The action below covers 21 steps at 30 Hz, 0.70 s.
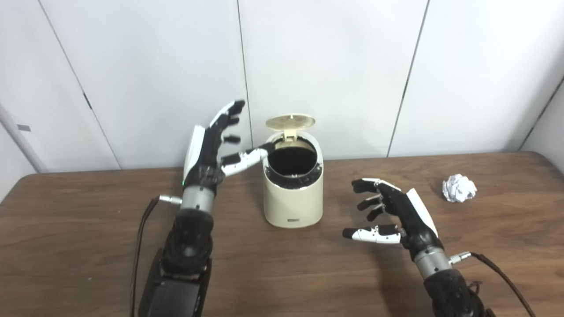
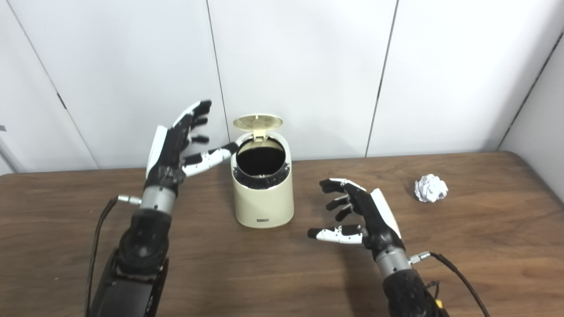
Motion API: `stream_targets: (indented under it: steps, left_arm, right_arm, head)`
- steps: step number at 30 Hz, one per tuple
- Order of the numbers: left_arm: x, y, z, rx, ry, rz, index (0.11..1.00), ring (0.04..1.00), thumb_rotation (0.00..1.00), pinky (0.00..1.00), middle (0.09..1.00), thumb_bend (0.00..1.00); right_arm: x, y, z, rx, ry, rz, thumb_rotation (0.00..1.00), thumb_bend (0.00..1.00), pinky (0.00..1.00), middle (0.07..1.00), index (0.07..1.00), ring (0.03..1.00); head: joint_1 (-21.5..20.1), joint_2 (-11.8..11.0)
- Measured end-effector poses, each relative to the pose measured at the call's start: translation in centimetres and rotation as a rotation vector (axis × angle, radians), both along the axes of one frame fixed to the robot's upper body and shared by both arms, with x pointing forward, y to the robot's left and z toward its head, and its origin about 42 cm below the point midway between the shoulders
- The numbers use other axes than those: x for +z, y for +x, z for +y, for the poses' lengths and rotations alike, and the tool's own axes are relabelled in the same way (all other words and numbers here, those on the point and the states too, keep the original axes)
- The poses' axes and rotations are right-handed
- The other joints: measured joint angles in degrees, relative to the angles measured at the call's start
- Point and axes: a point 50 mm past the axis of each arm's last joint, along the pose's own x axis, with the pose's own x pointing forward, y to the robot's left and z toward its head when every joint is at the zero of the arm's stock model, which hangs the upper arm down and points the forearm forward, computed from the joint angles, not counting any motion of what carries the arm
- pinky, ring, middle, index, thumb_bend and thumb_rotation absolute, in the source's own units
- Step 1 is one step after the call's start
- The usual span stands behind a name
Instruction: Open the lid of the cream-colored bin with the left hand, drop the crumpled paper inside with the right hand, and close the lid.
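Already raised, lid (image 1: 290, 122) stands over bin (image 1: 293, 193); left hand (image 1: 210, 147) and right hand (image 1: 393, 211) both splayed, empty. Risk: left thumb nudging bin, dropping lid before crumpled paper (image 1: 459, 188) arrives.

A small cream-colored plastic bin (image 1: 293, 193) with rounded sides stands upright near the middle of my brown wooden table. Its round lid (image 1: 290, 122) is flipped up on a rear hinge, almost upright, showing a dark interior ringed in black. A ball of crumpled white paper (image 1: 459, 188) lies on the table well to the bin's right, apart from it.
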Motion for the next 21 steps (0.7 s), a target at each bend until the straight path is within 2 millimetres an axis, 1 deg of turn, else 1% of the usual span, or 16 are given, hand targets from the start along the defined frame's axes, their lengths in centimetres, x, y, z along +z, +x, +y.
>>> stream_targets:
  steps: [2, 4, 6, 10, 13, 18, 21]
  left_arm:
    - [-1.1, -0.5, 0.5, -0.013, -0.023, 0.023, 0.912, 0.859, 0.32, 0.72, 0.882, 0.81]
    - [-2.1, -1.0, 1.0, -0.024, -0.036, 0.047, 0.911, 0.854, 0.34, 0.73, 0.882, 0.81]
    - [-2.9, -1.5, 1.5, -0.023, -0.024, 0.066, 0.902, 0.85, 0.34, 0.74, 0.877, 0.8]
    - [-4.1, -2.3, 2.5, -0.024, -0.021, 0.061, 0.908, 0.856, 0.31, 0.8, 0.879, 0.8]
    - [-5.2, -3.0, 3.0, -0.027, -0.056, 0.07, 0.919, 0.855, 0.3, 0.79, 0.881, 0.8]
    - [-7.4, -3.9, 3.2, -0.026, -0.089, 0.109, 0.931, 0.865, 0.28, 0.83, 0.884, 0.79]
    - [-8.3, -4.4, 3.6, -0.011, -0.095, 0.135, 0.922, 0.853, 0.28, 0.81, 0.878, 0.8]
  right_arm:
    - [0.0, 0.0, -0.1, -0.002, 0.0, 0.0, 0.09, 0.69, 0.43, 0.727, 0.711, 0.586]
    - [0.0, 0.0, -0.1, -0.005, 0.0, 0.0, 0.09, 0.69, 0.43, 0.724, 0.711, 0.586]
    - [0.0, 0.0, -0.2, -0.008, 0.001, 0.0, 0.08, 0.68, 0.43, 0.722, 0.715, 0.587]
    - [-0.1, 0.0, -0.4, -0.012, 0.003, 0.002, 0.07, 0.68, 0.43, 0.734, 0.739, 0.591]
    - [-0.2, 0.0, -0.6, -0.016, 0.015, 0.007, 0.06, 0.68, 0.44, 0.733, 0.758, 0.594]
    - [-0.7, 0.1, -0.8, -0.023, 0.017, 0.021, 0.08, 0.69, 0.44, 0.732, 0.761, 0.596]
    - [-0.8, 0.0, -0.8, -0.024, 0.016, 0.025, 0.08, 0.7, 0.45, 0.733, 0.763, 0.599]
  head:
    - [0.09, 0.0]
    - [0.09, 0.09]
    - [0.18, 0.0]
    - [0.26, 0.17]
    - [0.18, 0.17]
    - [0.26, 0.26]
    - [0.09, 0.0]
